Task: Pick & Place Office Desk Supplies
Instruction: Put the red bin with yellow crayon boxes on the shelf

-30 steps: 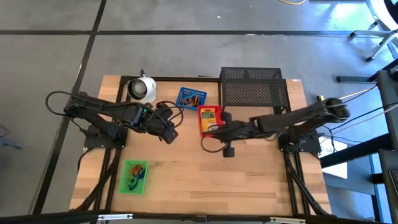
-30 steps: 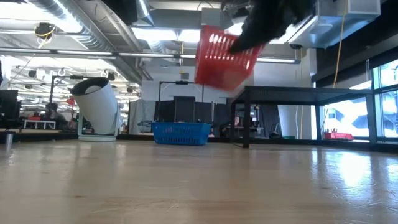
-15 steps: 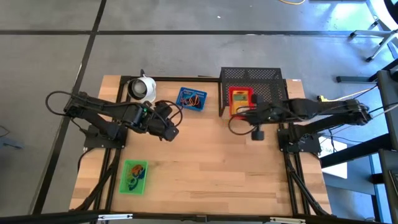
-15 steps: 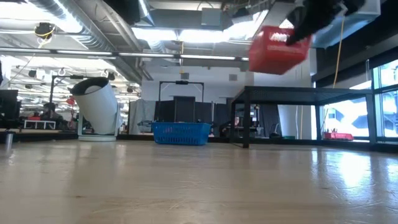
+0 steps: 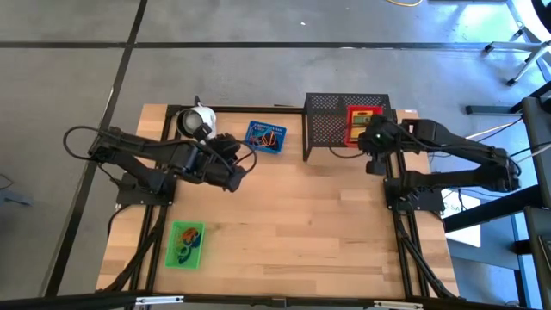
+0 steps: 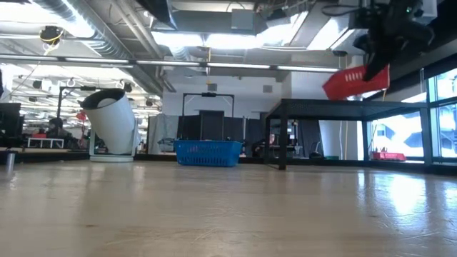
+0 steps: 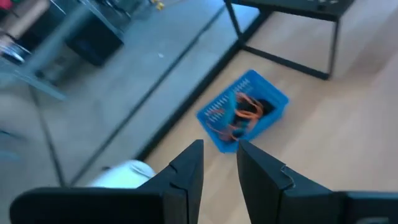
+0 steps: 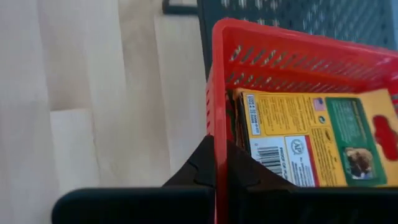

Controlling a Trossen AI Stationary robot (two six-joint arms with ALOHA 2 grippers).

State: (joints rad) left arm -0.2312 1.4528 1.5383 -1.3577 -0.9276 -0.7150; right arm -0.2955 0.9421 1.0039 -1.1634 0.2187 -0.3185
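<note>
Right gripper [image 5: 365,134]: we see its fingers clamped on the near wall of the red tray [image 8: 292,56], which it holds in the air above the rack [image 5: 331,120].
Red tray contents: one yellow box [image 8: 311,140], lying just ahead of the clamped fingers.
Left gripper [image 5: 238,160]: we see it empty, its fingers a small gap apart, hovering over the table [image 5: 293,224].
Blue tray [image 5: 264,137]: on the table just ahead of the left gripper; it holds coloured bands and dark clips, too tangled for us to count.
Green tray [image 5: 186,244]: on the table, well apart from both grippers; filled with small coloured items.
Done: we judge all three trays loaded; no loose supplies show on the table.
Left: red tray not yet set down; blue and green trays apparently await placing.
Count: three trays, one yellow box, one rack, one white cup [image 5: 197,121].
</note>
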